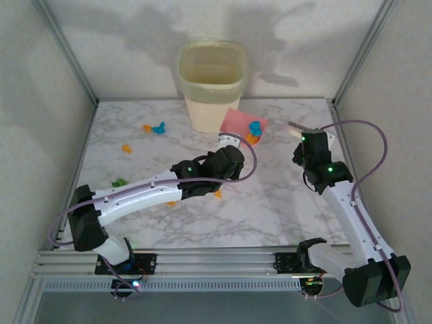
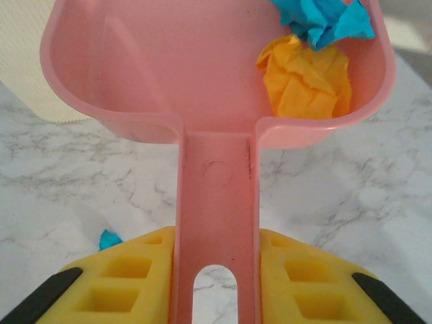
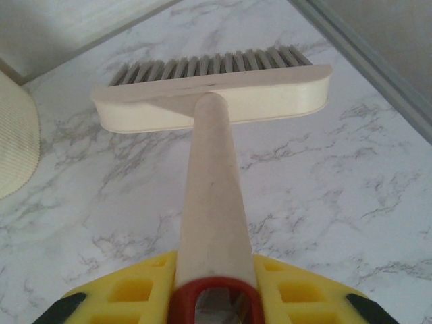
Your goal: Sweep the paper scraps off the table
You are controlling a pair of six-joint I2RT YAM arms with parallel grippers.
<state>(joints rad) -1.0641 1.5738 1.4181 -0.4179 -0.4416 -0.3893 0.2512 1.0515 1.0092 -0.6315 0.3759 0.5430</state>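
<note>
The left claw (image 2: 216, 280) grips the pink dustpan (image 2: 135, 67) by its handle, paper scraps (image 2: 307, 77) inside. The right claw (image 3: 214, 290) grips the brush (image 3: 209, 101), seemingly above the surface (image 3: 324, 196).

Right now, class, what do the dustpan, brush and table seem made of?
The dustpan: probably moulded plastic, glossy pink, slightly translucent. The brush: cream matte body, plastic or painted wood, unclear; stiff grey bristles. The table: white with grey veining, marble or marble-look laminate.

readable text: none | labels, brands: none | numbers, signs: none
</note>
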